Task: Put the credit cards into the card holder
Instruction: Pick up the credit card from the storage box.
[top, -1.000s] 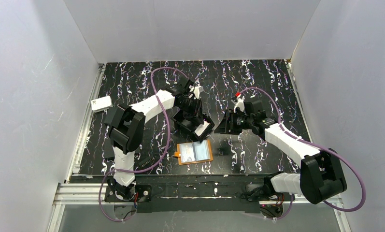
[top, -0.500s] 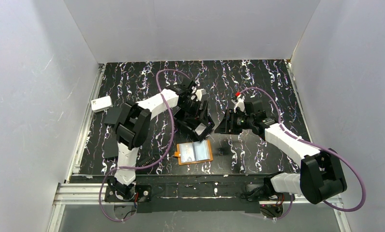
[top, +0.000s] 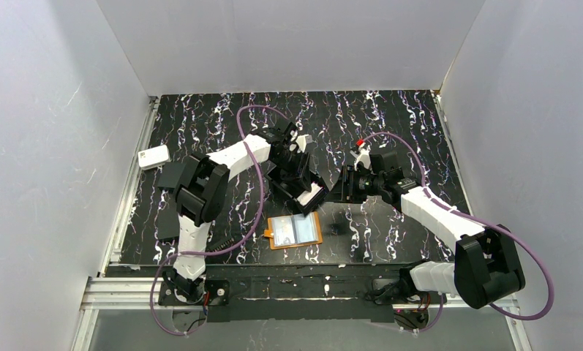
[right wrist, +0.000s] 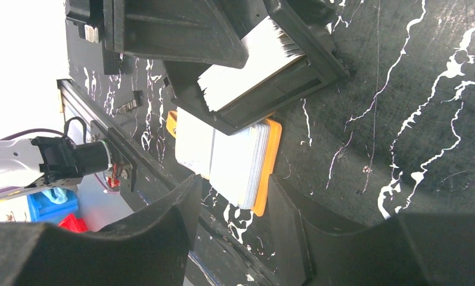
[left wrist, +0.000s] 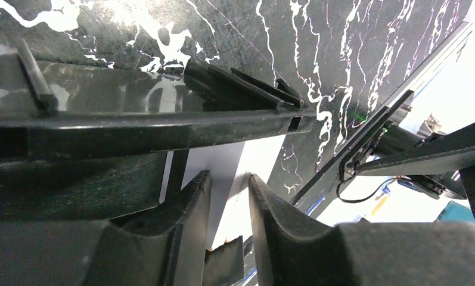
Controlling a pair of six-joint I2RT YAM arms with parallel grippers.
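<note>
The orange-tan card holder [top: 295, 231] lies open on the table near the front, its pale pockets up. Just behind it sits a black box tray [top: 294, 193] with a thick stack of white credit cards [top: 313, 194] standing in it. My left gripper [top: 303, 183] reaches into the tray. In the left wrist view its narrowly parted fingers press on the white credit cards [left wrist: 233, 164], which fill the gap of the left gripper [left wrist: 229, 179]. My right gripper [top: 341, 189] hovers right of the tray, open and empty. In its wrist view the right gripper [right wrist: 232, 182] frames the card holder [right wrist: 273, 149] below the stack [right wrist: 252, 65].
A white rounded box [top: 153, 156] lies at the far left edge. Flat black rectangles [top: 170, 175] lie by the left arm. A small black piece [top: 336, 228] sits left of the card holder. White walls enclose the table on three sides.
The left gripper has stayed nearly closed on the stack in the tray, which has shifted slightly. The right arm and the card holder stay put.
</note>
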